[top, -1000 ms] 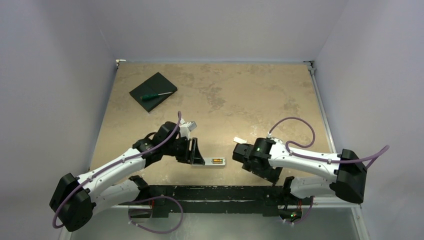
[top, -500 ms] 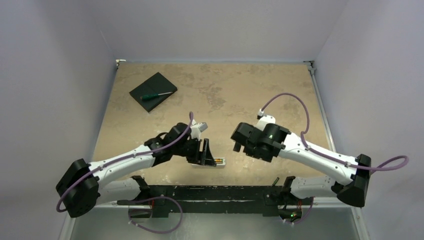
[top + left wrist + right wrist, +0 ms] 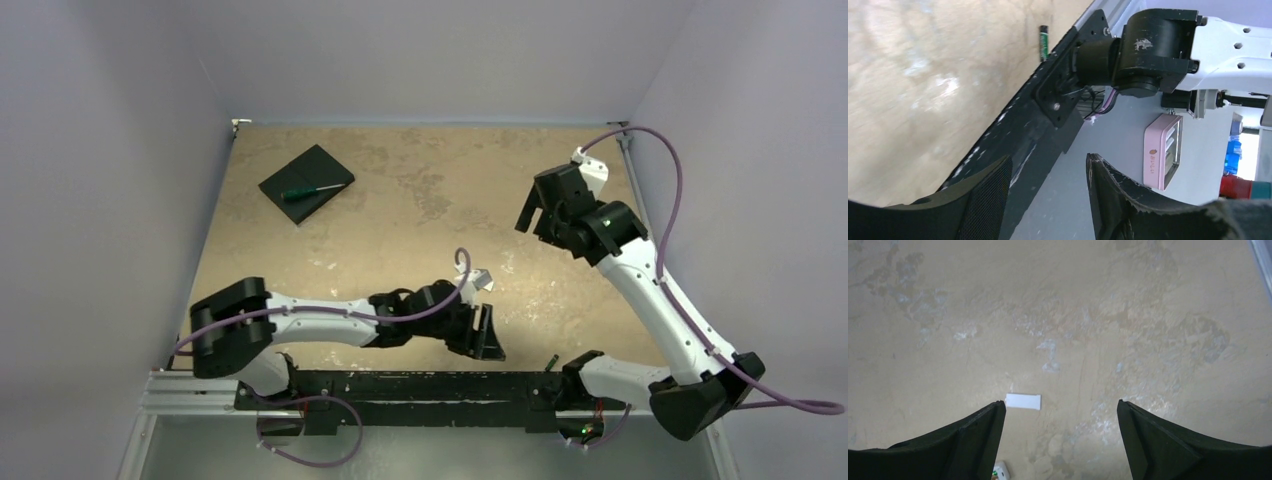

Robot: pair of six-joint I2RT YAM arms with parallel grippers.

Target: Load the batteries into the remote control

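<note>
1. Left gripper [image 3: 1049, 159]: the fingers are spread and nothing is held between them. In the top view the left arm is laid low along the near edge of the table [image 3: 420, 170], with the gripper just beside the black rail [image 3: 1013, 130].

2. Right gripper [image 3: 1060, 403]: the fingers are set wide apart and nothing is held. The right arm is raised over the far right part of the table, well apart from the left gripper.

3. Battery [image 3: 1044, 42]: one battery is seen in the left wrist view, lying flat on the table right next to the black rail. It is touched by neither gripper.

4. Remote control [image 3: 1000, 471]: only a white corner is shown, at the bottom edge of the right wrist view. A green and orange spot is seen on that corner, but it is too small to be identified. In the top view the remote control is hidden by the left arm.

5. White plate [image 3: 1023, 401]: a small rectangular plate is seen flat on the table near the remote control.

6. Black pad [image 3: 315, 165]: it lies at the far left of the table, with a screwdriver [image 3: 312, 190] resting on it.
</note>
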